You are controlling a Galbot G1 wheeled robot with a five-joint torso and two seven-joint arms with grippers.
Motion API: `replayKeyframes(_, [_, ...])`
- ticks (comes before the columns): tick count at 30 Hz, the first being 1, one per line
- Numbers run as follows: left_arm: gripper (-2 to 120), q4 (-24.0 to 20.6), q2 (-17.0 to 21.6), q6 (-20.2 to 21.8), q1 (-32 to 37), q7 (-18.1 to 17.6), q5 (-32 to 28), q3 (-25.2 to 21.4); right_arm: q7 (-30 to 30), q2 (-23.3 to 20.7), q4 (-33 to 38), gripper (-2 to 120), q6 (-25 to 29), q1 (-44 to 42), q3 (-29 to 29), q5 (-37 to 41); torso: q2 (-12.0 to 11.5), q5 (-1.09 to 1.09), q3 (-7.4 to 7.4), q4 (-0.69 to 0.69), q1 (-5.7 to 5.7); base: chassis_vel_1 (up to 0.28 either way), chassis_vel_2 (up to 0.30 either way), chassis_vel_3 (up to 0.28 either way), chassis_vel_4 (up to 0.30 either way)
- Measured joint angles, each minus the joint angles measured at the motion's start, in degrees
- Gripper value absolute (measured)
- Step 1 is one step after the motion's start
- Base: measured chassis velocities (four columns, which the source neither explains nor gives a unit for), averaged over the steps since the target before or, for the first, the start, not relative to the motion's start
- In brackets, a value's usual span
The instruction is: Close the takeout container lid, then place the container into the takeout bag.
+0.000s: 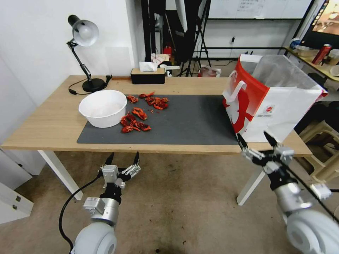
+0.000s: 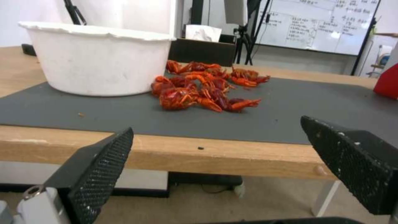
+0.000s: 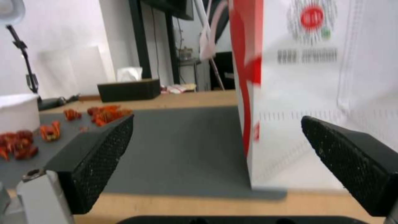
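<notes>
**Camera placement at the table**

The table [image 1: 53, 120] is seen from above and in front by the head view, with its whole near edge included. From the left wrist, just above and before that edge, the white bowl [image 2: 97, 59] and red crayfish [image 2: 199, 90] are faced closely. From the right wrist, the takeout bag [image 3: 315, 93] at the right end is viewed very near. The grey mat [image 1: 190, 120] is shared by all three.
</notes>
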Motion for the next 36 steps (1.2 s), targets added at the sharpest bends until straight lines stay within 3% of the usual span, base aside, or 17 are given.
replayKeyframes(17, [100, 1.5, -0.4, -4.0, 0.8, -0.2, 2.6, 0.7, 1.9, 4.5, -5.9, 100, 4.2, 0.8, -5.2, -6.5, 0.0, 0.00, 0.00, 0.01, 0.00, 0.000, 0.000, 0.000, 0.000])
replayKeyframes(36, [100, 2.4, -0.7, -4.6, 0.7, 0.0, 2.7, 0.7, 2.3, 4.8, -7.0, 100, 4.2, 1.2, -5.8, -6.2, 0.0, 0.00, 0.00, 0.01, 0.01, 0.000, 0.000, 0.000, 0.000])
